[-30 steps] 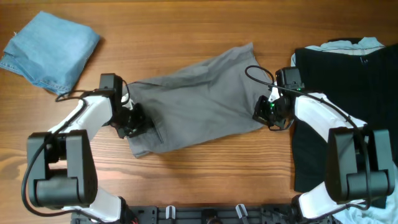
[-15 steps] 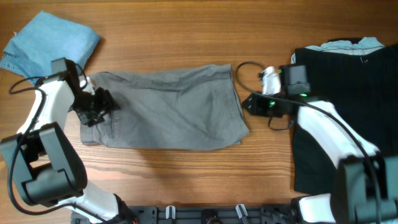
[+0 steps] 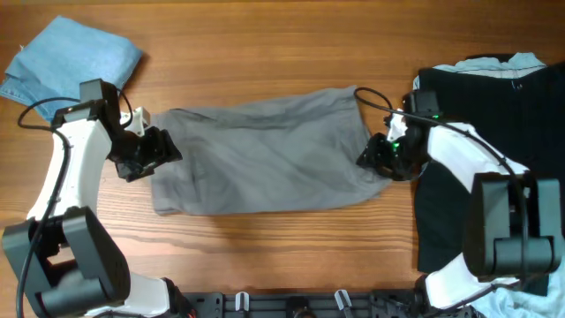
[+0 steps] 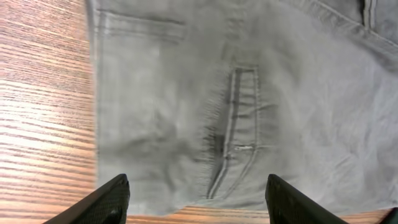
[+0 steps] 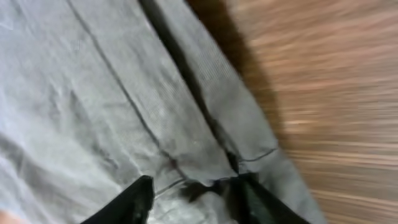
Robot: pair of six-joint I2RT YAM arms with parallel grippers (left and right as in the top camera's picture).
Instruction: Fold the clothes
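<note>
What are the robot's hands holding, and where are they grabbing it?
The right gripper seems to pinch the grey shorts at their edge on that side. The left gripper is wide open above the other end, holding nothing.

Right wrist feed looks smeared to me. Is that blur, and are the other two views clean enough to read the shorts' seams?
Right wrist: yes, the table wood is streaked with blur and the grey shorts are soft, seams just readable. Left wrist: sharp, pocket stitching crisp. Overhead: even light, no glare, soft shadow under the shorts' lower edge.
</note>
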